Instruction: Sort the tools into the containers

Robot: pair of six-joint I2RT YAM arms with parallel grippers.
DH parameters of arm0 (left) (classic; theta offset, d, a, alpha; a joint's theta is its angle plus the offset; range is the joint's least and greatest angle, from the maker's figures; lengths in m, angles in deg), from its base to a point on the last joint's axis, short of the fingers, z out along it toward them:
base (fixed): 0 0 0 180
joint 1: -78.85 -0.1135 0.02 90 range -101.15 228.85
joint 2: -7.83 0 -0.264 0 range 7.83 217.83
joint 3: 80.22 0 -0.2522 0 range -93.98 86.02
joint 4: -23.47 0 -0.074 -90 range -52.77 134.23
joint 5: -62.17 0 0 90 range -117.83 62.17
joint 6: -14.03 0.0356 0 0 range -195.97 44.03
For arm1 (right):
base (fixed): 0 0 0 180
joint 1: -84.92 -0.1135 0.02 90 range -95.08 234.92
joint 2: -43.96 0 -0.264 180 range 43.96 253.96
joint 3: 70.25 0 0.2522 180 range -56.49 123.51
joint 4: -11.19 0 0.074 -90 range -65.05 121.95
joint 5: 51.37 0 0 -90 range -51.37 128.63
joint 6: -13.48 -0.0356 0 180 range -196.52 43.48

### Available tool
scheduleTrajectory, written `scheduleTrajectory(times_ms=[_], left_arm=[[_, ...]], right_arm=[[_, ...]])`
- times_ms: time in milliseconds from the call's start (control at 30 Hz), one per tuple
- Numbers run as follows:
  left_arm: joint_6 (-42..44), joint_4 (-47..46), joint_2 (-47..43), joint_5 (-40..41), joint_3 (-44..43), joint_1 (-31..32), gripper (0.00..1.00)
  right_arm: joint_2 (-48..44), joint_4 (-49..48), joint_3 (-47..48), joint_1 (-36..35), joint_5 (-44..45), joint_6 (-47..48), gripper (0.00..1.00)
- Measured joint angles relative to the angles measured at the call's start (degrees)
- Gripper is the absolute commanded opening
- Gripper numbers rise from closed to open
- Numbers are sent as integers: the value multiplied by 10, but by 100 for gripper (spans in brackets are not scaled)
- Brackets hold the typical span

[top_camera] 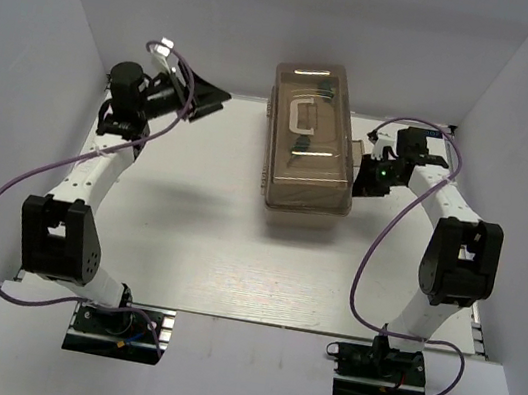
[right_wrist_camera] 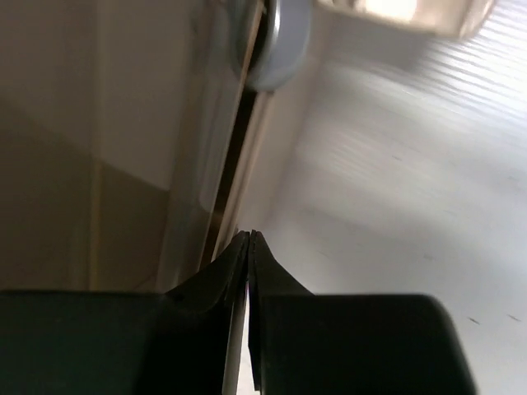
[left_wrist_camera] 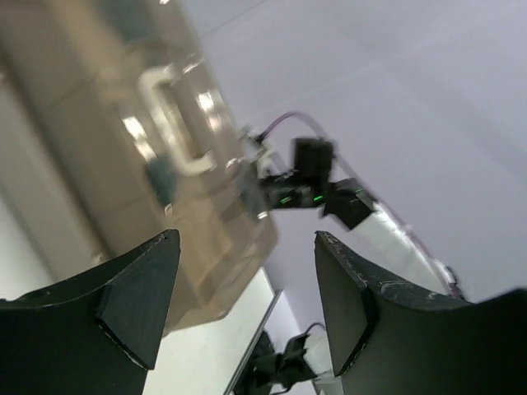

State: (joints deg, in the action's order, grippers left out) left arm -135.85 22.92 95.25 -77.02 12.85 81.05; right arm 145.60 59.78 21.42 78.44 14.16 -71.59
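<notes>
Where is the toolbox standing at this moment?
In the top view, the toolbox stands at the far centre of the table, the right gripper at its right side.

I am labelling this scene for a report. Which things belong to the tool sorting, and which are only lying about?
Job: closed toolbox, its brown lid, pale handle; dark shapes under the lid, too blurred to name; left gripper, open; right gripper, shut beside the toolbox.
Not the job: purple cables, table.

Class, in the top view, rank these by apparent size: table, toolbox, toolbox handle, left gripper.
1. table
2. toolbox
3. handle and left gripper: these look about alike, so they are left unranked.
</notes>
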Motion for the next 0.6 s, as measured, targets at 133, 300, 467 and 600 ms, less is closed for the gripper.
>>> scheduleTrajectory(times_ms=[133, 300, 467, 600], left_arm=[[38, 41, -10, 8, 85, -4, 77], [59, 79, -7, 16, 138, -5, 78], [80, 88, -7, 21, 139, -6, 80], [98, 106, -5, 29, 139, -4, 83]], right_arm=[[0, -4, 15, -3, -42, -14, 10], [0, -19, 18, -12, 26, -15, 10], [-3, -50, 18, -5, 71, 0, 7], [-8, -77, 18, -2, 85, 4, 7]])
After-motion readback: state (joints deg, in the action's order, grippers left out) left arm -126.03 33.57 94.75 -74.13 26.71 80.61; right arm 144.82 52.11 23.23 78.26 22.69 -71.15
